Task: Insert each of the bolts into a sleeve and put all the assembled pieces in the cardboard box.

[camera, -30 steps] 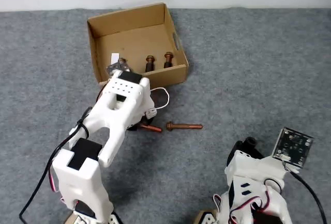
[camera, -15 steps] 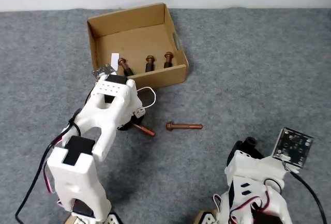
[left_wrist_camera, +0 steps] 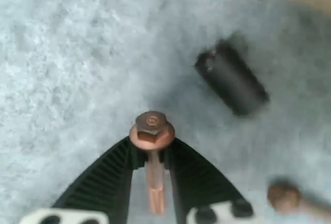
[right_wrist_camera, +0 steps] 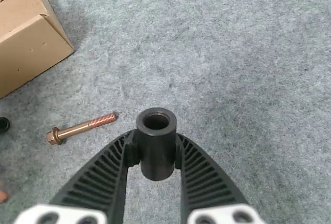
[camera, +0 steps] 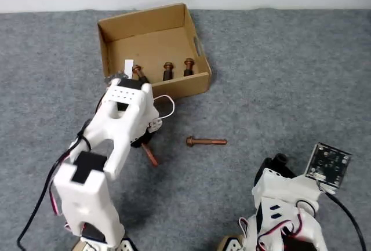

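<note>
Bolt one [left_wrist_camera: 152, 128], a copper flange bolt, is pinched by its shank between the black ribbed fingers of the left gripper [left_wrist_camera: 152, 154], hex head protruding beyond the fingertips. From above, this bolt [camera: 151, 155] sticks out from under the white left arm [camera: 116, 141], close over the grey carpet [camera: 278, 77] in front of the cardboard box [camera: 153, 25]. A loose black sleeve [left_wrist_camera: 232, 76] lies on its side on the carpet, apart from the held bolt's head. Bolt two [camera: 206, 141] lies flat on the carpet between the two arms, touching nothing, its head toward the left arm. The right gripper [right_wrist_camera: 155, 154] is closed around a second black sleeve [right_wrist_camera: 156, 131], bore open and facing away from the wrist; the loose bolt [right_wrist_camera: 80, 127] is near it on the carpet, not in contact. Inside the box, three assembled pieces [camera: 138, 72] [camera: 168, 70] [camera: 189, 66] sit in a row along the near wall. The right arm [camera: 290, 204] sits at the near edge of the table, well apart from the box.
</note>
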Controlling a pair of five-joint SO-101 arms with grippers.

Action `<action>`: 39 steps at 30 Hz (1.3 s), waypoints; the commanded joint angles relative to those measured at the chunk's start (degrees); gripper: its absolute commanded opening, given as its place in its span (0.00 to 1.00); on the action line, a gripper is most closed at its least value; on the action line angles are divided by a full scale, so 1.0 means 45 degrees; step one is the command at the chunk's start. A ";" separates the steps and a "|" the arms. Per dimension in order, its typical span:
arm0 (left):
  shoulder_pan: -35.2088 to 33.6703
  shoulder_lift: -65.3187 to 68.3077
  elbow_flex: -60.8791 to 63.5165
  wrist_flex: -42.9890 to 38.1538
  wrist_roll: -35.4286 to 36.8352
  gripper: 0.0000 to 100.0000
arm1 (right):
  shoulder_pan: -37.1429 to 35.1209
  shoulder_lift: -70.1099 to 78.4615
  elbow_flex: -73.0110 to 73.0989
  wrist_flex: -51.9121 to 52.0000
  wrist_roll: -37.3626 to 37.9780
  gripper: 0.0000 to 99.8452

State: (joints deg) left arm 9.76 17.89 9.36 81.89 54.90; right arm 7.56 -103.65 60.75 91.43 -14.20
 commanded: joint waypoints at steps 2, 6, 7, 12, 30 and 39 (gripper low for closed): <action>0.0742 -0.3516 -0.0361 0.1309 -0.0957 0.00 | 0.0029 -0.0068 -0.0098 -0.0381 0.0176 0.01; 0.1192 -0.6642 0.0830 0.1192 -0.1856 0.00 | -0.0225 -0.0068 -0.0117 -0.0400 0.0645 0.01; 0.1250 -0.7424 0.1260 0.0977 -0.2129 0.00 | -0.0537 -0.0068 -0.0117 -0.0400 0.0723 0.01; 0.1172 -1.1409 0.4249 -0.1153 -0.3751 0.00 | -0.2549 -0.0068 -0.0137 -0.0361 0.0742 0.01; 0.1289 -2.0884 0.9543 -0.4278 -0.5177 0.00 | -0.9504 -0.0029 0.0391 -0.0733 0.0801 0.01; 0.4376 -2.3170 0.9582 -0.4376 -0.4259 0.00 | -1.2435 -0.0029 0.0645 -0.0713 0.1700 0.01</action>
State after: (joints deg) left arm 23.82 -83.74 52.88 64.13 33.10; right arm -44.48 -103.65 64.00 89.23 -8.13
